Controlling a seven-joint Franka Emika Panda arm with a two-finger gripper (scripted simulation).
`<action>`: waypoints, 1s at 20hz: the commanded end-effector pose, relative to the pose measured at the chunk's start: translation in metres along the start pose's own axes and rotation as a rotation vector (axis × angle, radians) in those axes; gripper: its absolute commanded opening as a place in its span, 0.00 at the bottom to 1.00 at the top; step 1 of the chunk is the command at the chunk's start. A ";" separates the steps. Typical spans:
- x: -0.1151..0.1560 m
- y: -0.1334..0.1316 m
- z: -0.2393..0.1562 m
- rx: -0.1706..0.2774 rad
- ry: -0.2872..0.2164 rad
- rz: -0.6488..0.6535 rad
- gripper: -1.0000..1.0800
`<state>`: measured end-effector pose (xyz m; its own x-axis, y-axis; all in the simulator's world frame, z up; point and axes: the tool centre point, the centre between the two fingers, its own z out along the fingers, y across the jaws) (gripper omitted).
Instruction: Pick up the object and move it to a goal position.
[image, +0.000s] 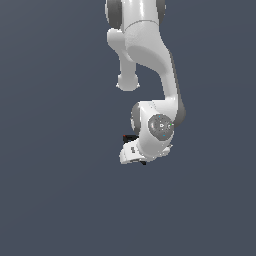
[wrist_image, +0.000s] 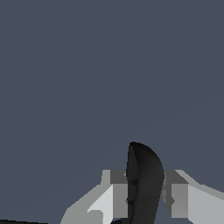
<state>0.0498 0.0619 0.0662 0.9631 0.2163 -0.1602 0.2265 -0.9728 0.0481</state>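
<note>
Between the gripper's closed jaws sits the black clamp, pinched from both sides; the exterior view mostly hides it. Judged carry phase: keep steady pressure, move smoothly toward the goal, avoid twisting.

One black clamp; one white gripper; one arm.

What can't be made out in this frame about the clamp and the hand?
- Black clamp: the wrist view's lower edge cuts it off, hiding its lower part.
- Exterior view: the hand covers the clamp; only a dark sliver with a red speck shows.
- Goal position: no marker in either view.
- Finger contact: looks closed on the clamp, but the pads are hidden.
</note>
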 end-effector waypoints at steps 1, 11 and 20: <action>0.005 0.010 -0.019 0.003 0.062 -0.025 0.00; 0.014 0.052 -0.099 0.020 0.333 -0.145 0.00; 0.011 0.082 -0.153 0.032 0.520 -0.227 0.00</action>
<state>0.0990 0.0014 0.2088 0.8536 0.4157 0.3140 0.4281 -0.9032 0.0321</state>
